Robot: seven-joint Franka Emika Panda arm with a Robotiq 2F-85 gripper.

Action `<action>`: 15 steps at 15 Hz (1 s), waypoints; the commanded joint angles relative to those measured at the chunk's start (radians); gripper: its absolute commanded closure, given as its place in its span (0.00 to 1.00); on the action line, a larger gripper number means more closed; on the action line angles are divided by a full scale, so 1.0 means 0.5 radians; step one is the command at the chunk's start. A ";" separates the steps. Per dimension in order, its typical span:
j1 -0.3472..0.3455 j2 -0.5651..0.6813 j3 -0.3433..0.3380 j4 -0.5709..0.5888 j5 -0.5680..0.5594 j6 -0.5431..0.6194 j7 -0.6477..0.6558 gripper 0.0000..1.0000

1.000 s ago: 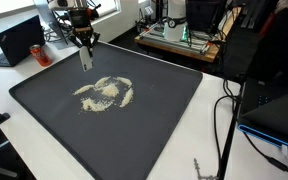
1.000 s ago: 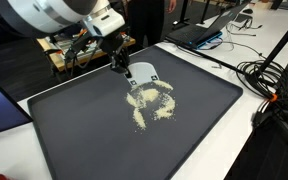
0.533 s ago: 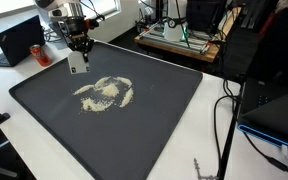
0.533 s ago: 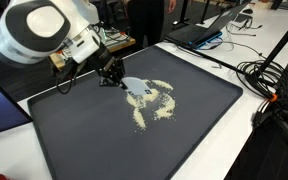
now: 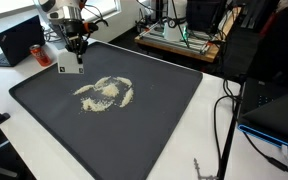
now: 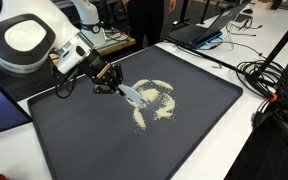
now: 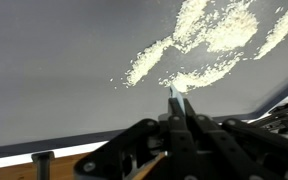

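My gripper (image 5: 74,43) is shut on a thin white flat tool (image 5: 70,64) and holds it above the far left edge of a large dark mat (image 5: 144,130). A pile of pale beige grains (image 5: 106,92) lies spread on the mat, to the right of the tool and apart from it. In an exterior view the gripper (image 6: 107,78) holds the tool (image 6: 130,93) tilted, its tip just beside the grains (image 6: 154,102). In the wrist view the gripper (image 7: 177,112) clamps the tool's blade (image 7: 175,94), with the grains (image 7: 209,40) beyond it.
An open laptop (image 5: 18,40) and a red can (image 5: 41,53) stand beyond the mat's left corner. Black cables (image 5: 224,115) hang along the right side. Another laptop (image 6: 199,31) and a tangle of cables (image 6: 269,80) lie on the white table beside the mat (image 6: 94,140).
The gripper has carried the white tool away from the grain pile toward the mat's edge, and the tool has turned to show its broad face in one exterior view.
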 commanded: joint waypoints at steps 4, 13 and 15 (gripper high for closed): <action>0.105 -0.223 -0.075 -0.451 0.082 -0.246 0.071 0.99; -0.062 -0.468 0.103 -1.035 0.521 -0.226 -0.405 0.99; -0.126 -0.478 0.145 -1.153 0.657 -0.173 -0.551 0.99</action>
